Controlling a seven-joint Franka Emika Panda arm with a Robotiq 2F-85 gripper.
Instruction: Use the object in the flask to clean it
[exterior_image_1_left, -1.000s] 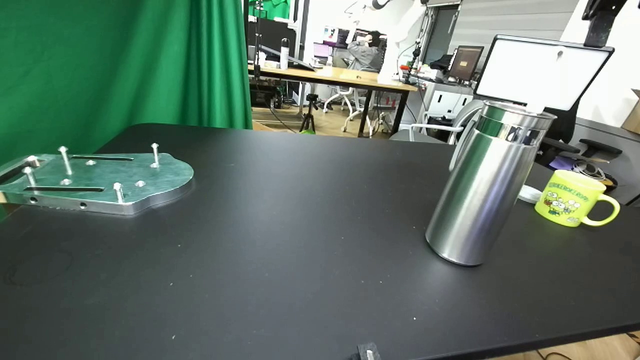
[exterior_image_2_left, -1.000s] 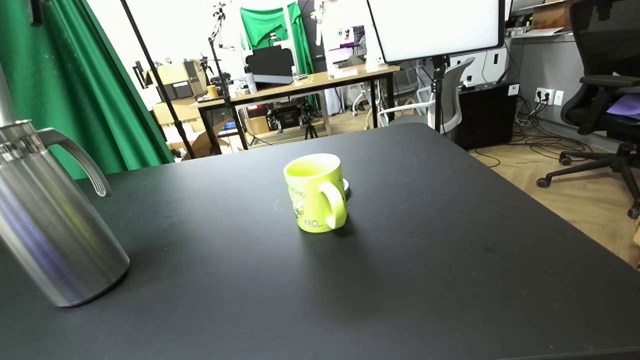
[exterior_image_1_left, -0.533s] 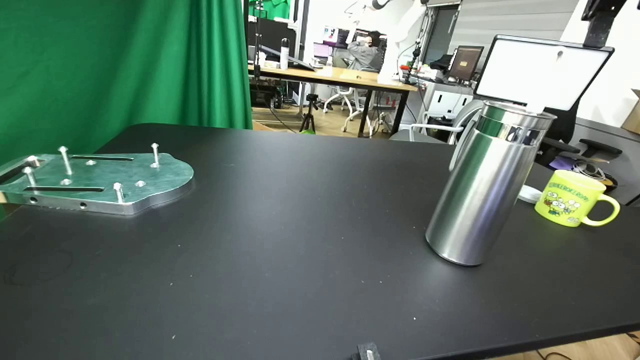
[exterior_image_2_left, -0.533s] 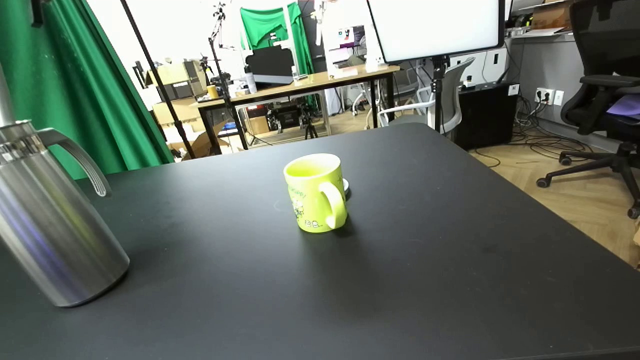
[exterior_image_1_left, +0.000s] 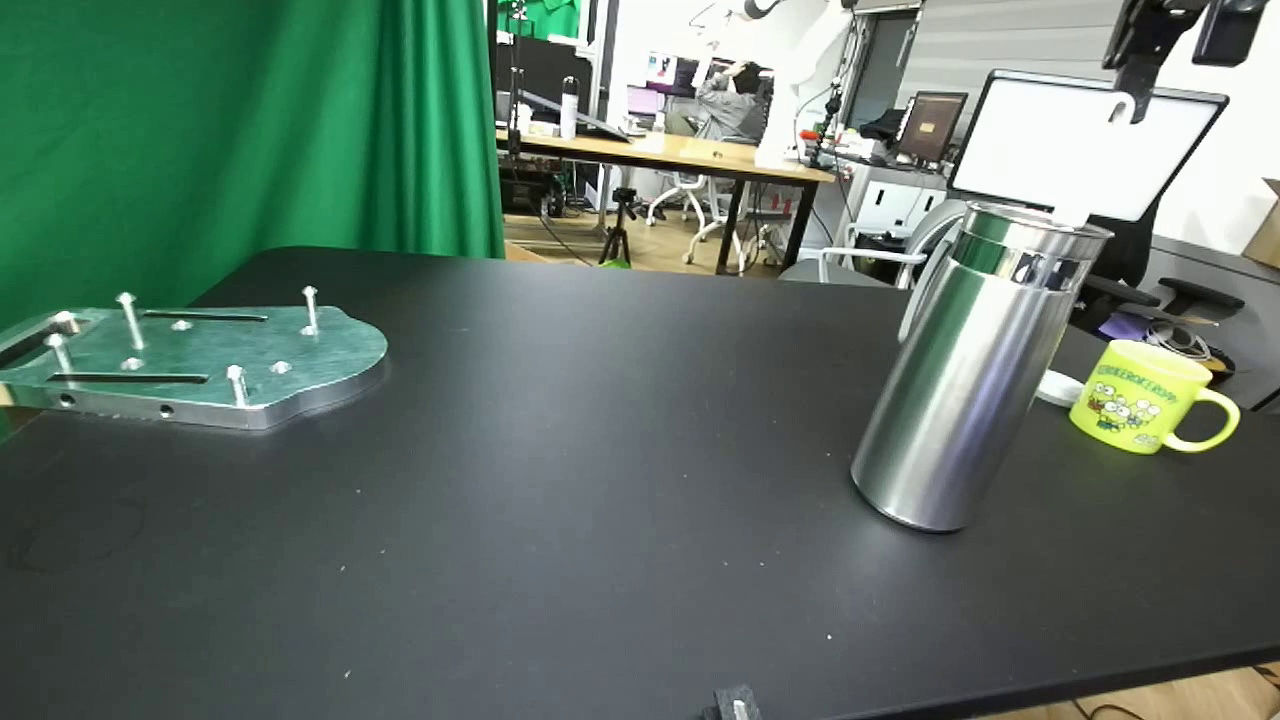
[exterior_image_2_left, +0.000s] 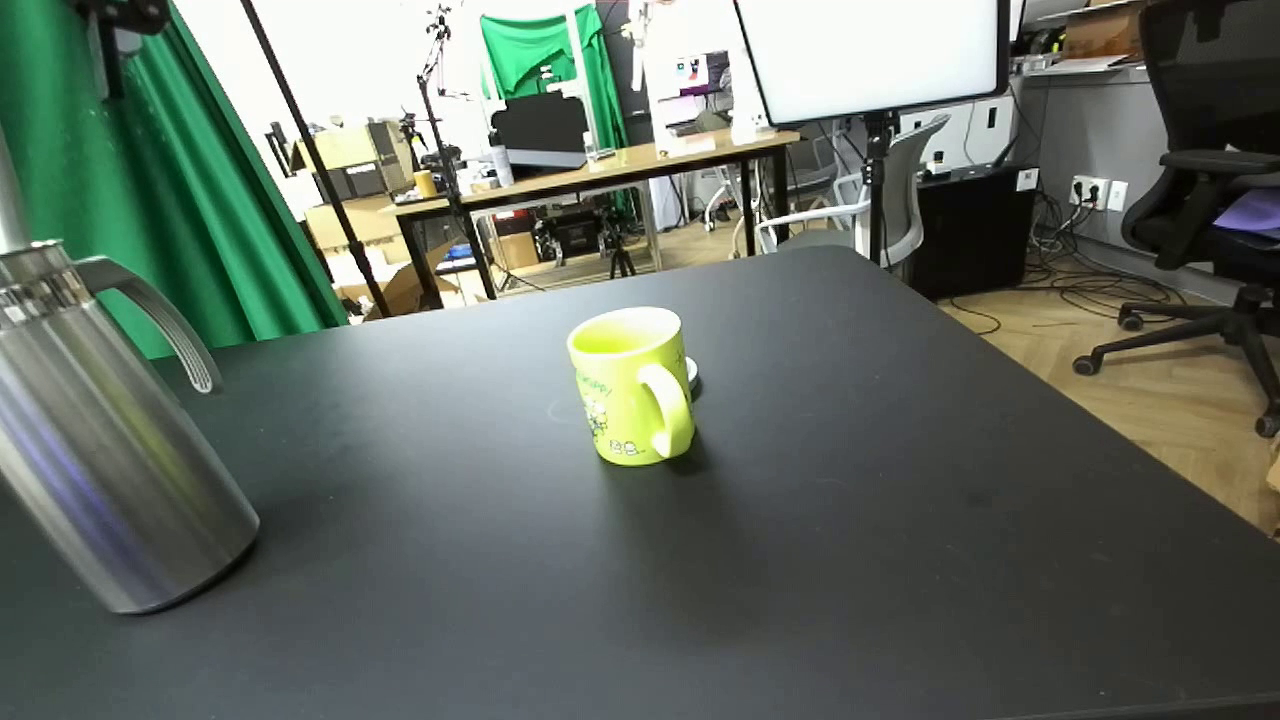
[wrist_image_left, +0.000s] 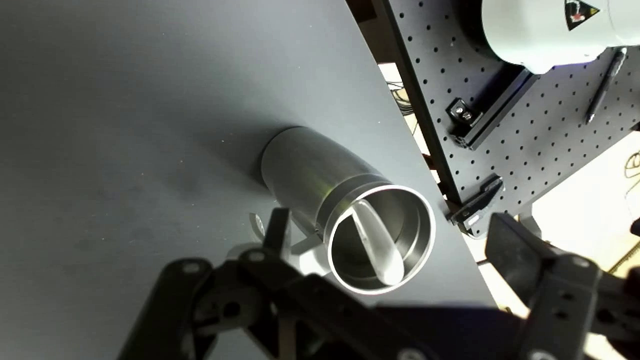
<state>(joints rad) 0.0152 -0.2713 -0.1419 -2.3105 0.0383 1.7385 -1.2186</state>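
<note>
The flask (exterior_image_1_left: 965, 390), a tall brushed-steel cylinder with a shiny rim and side handle, stands on the black table. It also shows in an exterior view (exterior_image_2_left: 110, 450), cut by the left edge, and in the wrist view (wrist_image_left: 320, 170). A pale, smooth rod-like handle (wrist_image_left: 377, 245) sticks up out of its mouth; its lower end is hidden inside. The handle also shows in both exterior views (exterior_image_1_left: 1072, 208) (exterior_image_2_left: 10, 205). My gripper (wrist_image_left: 390, 240) is open and empty, its fingers wide apart above the flask mouth. It also shows in both exterior views (exterior_image_1_left: 1180, 70) (exterior_image_2_left: 115, 50), partly cut off.
A yellow-green mug (exterior_image_1_left: 1140, 395) stands beside the flask, with a white round piece (exterior_image_1_left: 1058, 388) behind it. A metal plate with upright bolts (exterior_image_1_left: 220, 360) is at the table's far side. A perforated base board (wrist_image_left: 530, 145) borders the table edge. A light panel (exterior_image_1_left: 1060, 140) stands behind.
My gripper has come further into view, moving lower, leftward in an exterior view and rightward in an exterior view. The flask, handle and mug have not moved.
</note>
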